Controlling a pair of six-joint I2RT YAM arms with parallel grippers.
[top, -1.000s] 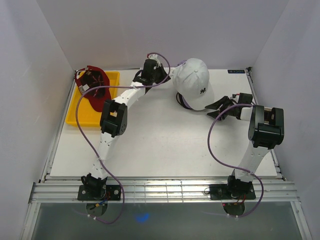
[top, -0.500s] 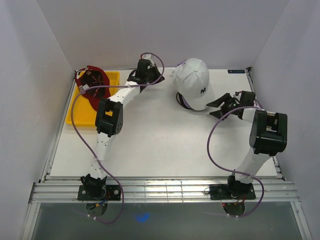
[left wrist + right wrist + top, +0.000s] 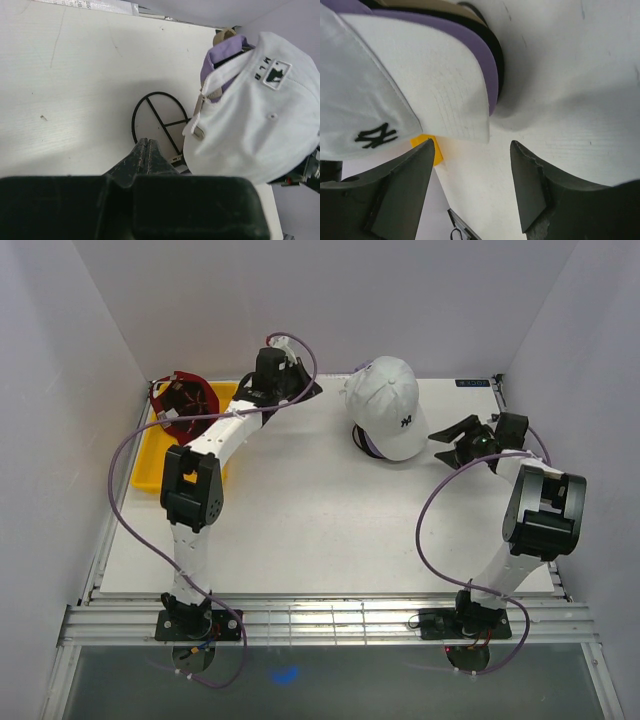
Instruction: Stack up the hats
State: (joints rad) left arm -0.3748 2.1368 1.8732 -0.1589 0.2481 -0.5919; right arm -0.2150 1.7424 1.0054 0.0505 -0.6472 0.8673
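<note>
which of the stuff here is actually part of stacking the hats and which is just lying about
Part of the job: white cap, top of the pile; lavender cap under it; black cap beneath; dark red cap, not yet stacked.
Lying about: yellow tray holding the dark red cap; black wire ring on the table, partly hidden by the pile.

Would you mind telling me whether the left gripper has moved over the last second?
Yes. In the top view the left gripper has drawn back leftward, away from the white hat and toward the yellow tray.
</note>
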